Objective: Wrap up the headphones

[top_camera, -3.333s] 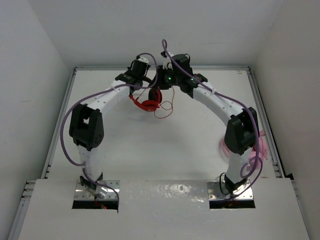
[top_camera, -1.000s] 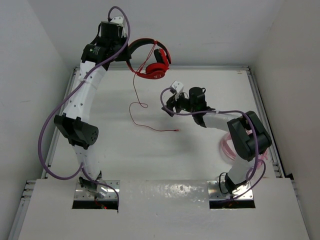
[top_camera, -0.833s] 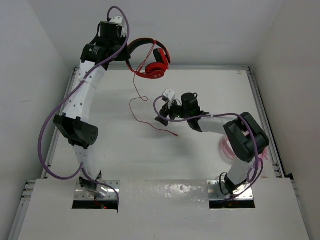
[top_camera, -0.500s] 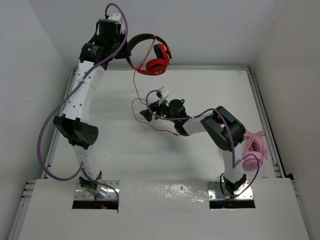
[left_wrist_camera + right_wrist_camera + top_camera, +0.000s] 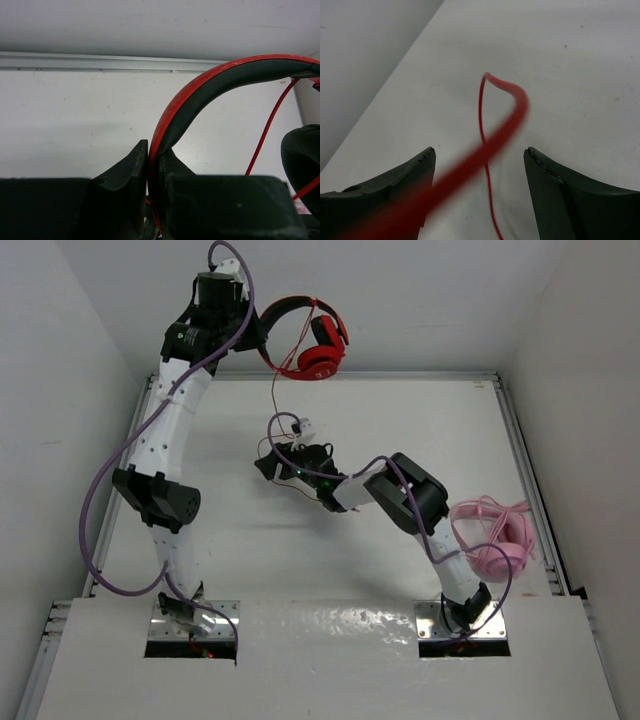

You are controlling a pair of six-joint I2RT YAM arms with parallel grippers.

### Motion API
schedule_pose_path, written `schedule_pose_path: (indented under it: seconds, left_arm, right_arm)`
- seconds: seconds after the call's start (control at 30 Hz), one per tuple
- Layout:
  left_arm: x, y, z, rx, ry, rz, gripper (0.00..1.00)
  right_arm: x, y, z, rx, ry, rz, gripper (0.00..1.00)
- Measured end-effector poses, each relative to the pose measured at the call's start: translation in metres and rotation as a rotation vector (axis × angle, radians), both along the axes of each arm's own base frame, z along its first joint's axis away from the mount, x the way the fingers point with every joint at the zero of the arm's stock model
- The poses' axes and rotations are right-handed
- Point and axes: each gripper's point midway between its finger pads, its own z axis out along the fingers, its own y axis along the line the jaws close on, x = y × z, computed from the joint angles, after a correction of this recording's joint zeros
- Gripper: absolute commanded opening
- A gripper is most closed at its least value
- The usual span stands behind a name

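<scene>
Left gripper (image 5: pixel 153 152) clamps headphones (image 5: pixel 318 358) by the headband, held high so cable (image 5: pixel 481 112) hangs free. Right gripper (image 5: pixel 479 160) spread wide around cable, probably to catch it.

headphones (image 5: pixel 318 360): bright red cups and band; black lining inside the band
cable (image 5: pixel 483 107): thin; the same red as the headphones
left gripper (image 5: pixel 152 150): black
right gripper (image 5: pixel 477 155): black; small green light (image 5: pixel 299 473) just behind it
arms (image 5: pixel 165 440): white shells; black joints; purple hoses (image 5: pixel 92 505) along them
table (image 5: pixel 420 420): plain white, no pattern; pale grey rail (image 5: pixel 525 470) on its edges
bundle (image 5: pixel 495 545) by the table's right edge: pale pink
base plates (image 5: pixel 190 625) at the near edge: shiny silver
</scene>
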Motion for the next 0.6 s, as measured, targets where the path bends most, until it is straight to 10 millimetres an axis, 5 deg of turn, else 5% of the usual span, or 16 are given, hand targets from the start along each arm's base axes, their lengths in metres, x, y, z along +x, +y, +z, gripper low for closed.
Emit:
schedule_pose_path:
  seconds: [0.23,0.37,0.47,0.6]
  left_arm:
    - [0.007,-0.003,0.008,-0.047,-0.016,0.021,0.0]
    - [0.007,-0.003,0.007,-0.046,-0.012,0.023,0.0]
    - [0.007,-0.003,0.002,-0.043,0.0,0.021,0.0]
    - [0.006,-0.005,-0.008,-0.036,0.025,0.012,0.0]
  right_arm:
    - [0.006,-0.016,-0.025,-0.05,0.051,-0.11,0.75]
    - [-0.014,-0.046,-0.034,-0.128,0.031,-0.125,0.79]
    - [-0.031,-0.068,-0.013,-0.141,-0.025,-0.11,0.8]
    - [-0.041,-0.092,0.055,-0.105,-0.195,-0.095,0.85]
